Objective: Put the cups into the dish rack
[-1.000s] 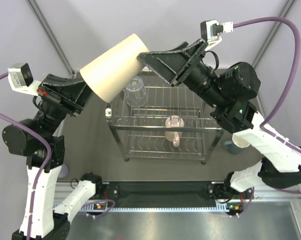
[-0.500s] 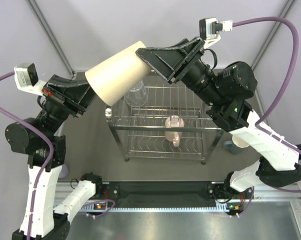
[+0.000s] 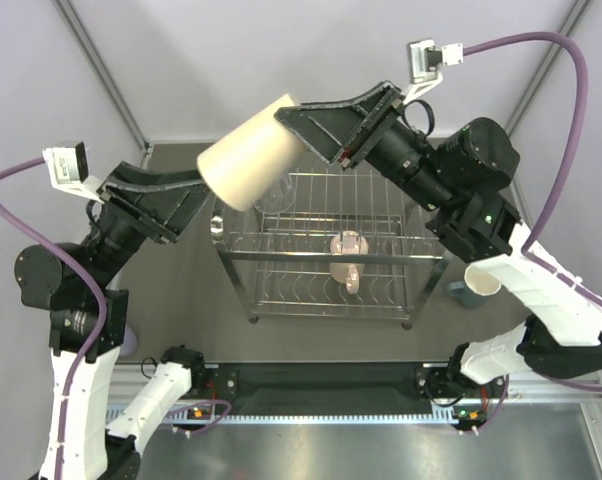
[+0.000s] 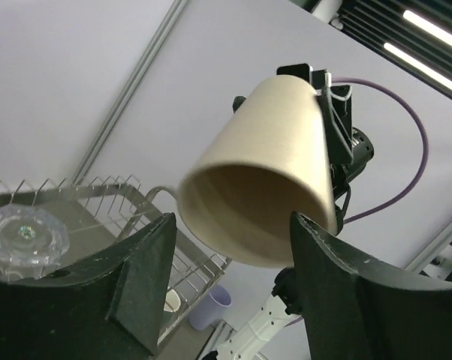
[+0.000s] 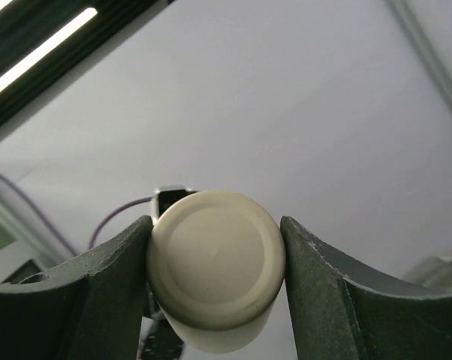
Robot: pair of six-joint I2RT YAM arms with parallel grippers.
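Currently mid-load: right fingers (image 3: pixel 313 128) clamp the beige tumbler (image 3: pixel 246 150) above the rack (image 3: pixel 281 256); left fingers (image 3: pixel 181 195) spread, empty. Next: lower it in, mouth down.

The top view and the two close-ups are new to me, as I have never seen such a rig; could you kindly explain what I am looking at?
These are two robot arms bolted at the near edge of a table, each ending in a two-finger tool. The wide picture comes from a fixed camera above and behind them; the other two come from a camera on each wrist, looking past its own fingers. On the table stands a wire dish rack holding a pink mug and a clear glass. The right tool grips a beige tumbler by its closed end, in the air over the rack. The left tool is open, facing the tumbler's mouth.
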